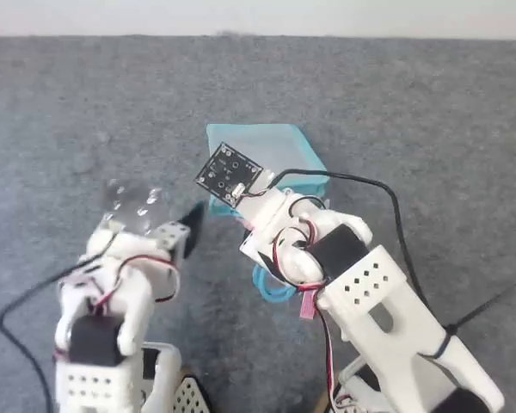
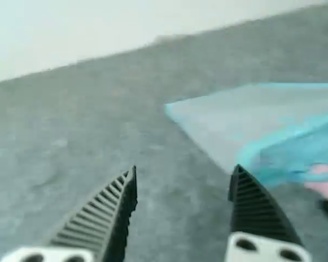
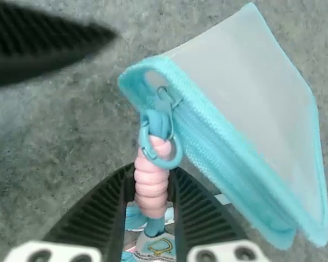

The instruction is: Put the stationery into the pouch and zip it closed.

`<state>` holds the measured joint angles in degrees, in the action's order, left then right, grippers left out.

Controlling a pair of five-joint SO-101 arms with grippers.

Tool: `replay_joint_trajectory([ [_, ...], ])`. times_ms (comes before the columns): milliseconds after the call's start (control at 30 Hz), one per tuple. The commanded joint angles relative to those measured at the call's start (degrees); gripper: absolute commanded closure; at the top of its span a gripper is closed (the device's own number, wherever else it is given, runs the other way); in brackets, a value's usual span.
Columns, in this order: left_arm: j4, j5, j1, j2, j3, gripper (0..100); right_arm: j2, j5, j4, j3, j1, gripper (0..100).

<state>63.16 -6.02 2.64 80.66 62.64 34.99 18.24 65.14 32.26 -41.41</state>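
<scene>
grey felt-covered worktop [image 1: 430, 112], two arms at the near edge. teal translucent pouch [image 1: 275, 151] lay around the middle of the worktop, one end lifted off the surface in the right wrist view [image 3: 246, 109].

right gripper [image 3: 150, 177] was pinching the pink ribbed zip charm [image 3: 150, 185], fingers pressed against both its sides. the charm hung from a teal ring [image 3: 159, 154] on the zip slider [image 3: 164, 101], which sat at the pouch corner nearest the gripper. zip teeth along the visible edge looked meshed; couldn't see the far end. a teal cord loop [image 1: 275, 291] lay on the worktop under the right arm, toward the near edge.

left gripper [image 2: 185, 169] was part open, holding nothing, above bare worktop just beside the pouch's [image 2: 251, 120] left side. from overhead it [image 1: 185, 228] sat near the pouch corner, not touching. one of its dark fingers [image 3: 44, 41] showed blurred, beyond the slider, in the right wrist view.

couldn't tell what was inside the pouch.
</scene>
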Motion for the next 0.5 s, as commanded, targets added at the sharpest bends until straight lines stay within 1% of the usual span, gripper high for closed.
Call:
replay_joint_trajectory([
  [0, 5.71, 2.90, -8.70, -5.10, -8.92, 69, 2.68, -1.23, -1.19, 0.00, 1.36, 99.2],
  [167, 5.80, 1.85, -8.09, 1.76, -5.93, 69, 2.77, -1.14, -1.01, 0.35, 3.65, 99.2],
  [233, 2.99, 1.67, -6.95, 2.64, -3.03, 69, 2.77, -1.14, -0.75, 0.35, 3.91, 99.2],
  [367, -3.69, 1.67, -2.20, 2.55, 2.68, 69, 2.77, -1.14, 1.01, 0.26, 3.56, 99.2],
  [467, -5.45, 1.58, -2.20, 2.55, 5.05, 69, 2.77, -1.14, 1.19, 0.26, 3.56, 99.2],
])
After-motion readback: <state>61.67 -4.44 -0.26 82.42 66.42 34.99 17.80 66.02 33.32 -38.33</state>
